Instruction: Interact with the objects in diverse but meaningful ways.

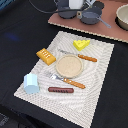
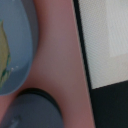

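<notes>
On the pale placemat [image 1: 95, 75] lie a yellow holed cheese wedge [image 1: 81, 44], an orange ridged block [image 1: 45, 56], a light blue cup [image 1: 31, 83] and a thin brown sausage [image 1: 60, 90]. A small dark grey long-handled pan [image 1: 91, 17] sits on the pink board [image 1: 112, 30] at the back. My gripper [image 1: 75, 4] hangs over the board, between the pan and a second dark pot [image 1: 66, 10], and is cut off by the frame edge. Its fingers do not show in the wrist view, which sees only a grey-blue dish [image 2: 17, 45] with a yellow-green thing in it, a dark round rim [image 2: 35, 107], the pink board [image 2: 57, 55], the pale mat and the black tabletop.
A round beige plate [image 1: 68, 65] lies mid-mat, with an orange-handled knife [image 1: 80, 56] behind it and an orange-handled fork [image 1: 67, 80] in front. A beige bowl [image 1: 123, 17] stands at the board's end on the exterior view's right. The black tabletop [image 1: 15, 35] surrounds the mat.
</notes>
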Available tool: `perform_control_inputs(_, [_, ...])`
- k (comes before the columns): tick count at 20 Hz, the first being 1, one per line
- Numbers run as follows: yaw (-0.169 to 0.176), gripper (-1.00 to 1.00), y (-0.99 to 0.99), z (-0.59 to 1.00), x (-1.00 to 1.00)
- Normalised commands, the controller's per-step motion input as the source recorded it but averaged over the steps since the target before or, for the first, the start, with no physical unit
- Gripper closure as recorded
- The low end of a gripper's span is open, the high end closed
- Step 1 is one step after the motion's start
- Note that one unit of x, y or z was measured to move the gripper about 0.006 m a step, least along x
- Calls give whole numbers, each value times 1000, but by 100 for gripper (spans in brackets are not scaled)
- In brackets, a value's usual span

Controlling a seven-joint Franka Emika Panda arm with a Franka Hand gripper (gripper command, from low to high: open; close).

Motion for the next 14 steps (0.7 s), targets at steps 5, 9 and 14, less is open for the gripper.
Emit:
perform_control_inputs(5, [-1, -100, 309, -190, 0])
perform_control_inputs(9, [-6, -100, 168, -301, 0])
perform_control_inputs(14, [-40, -100, 162, -308, 7])
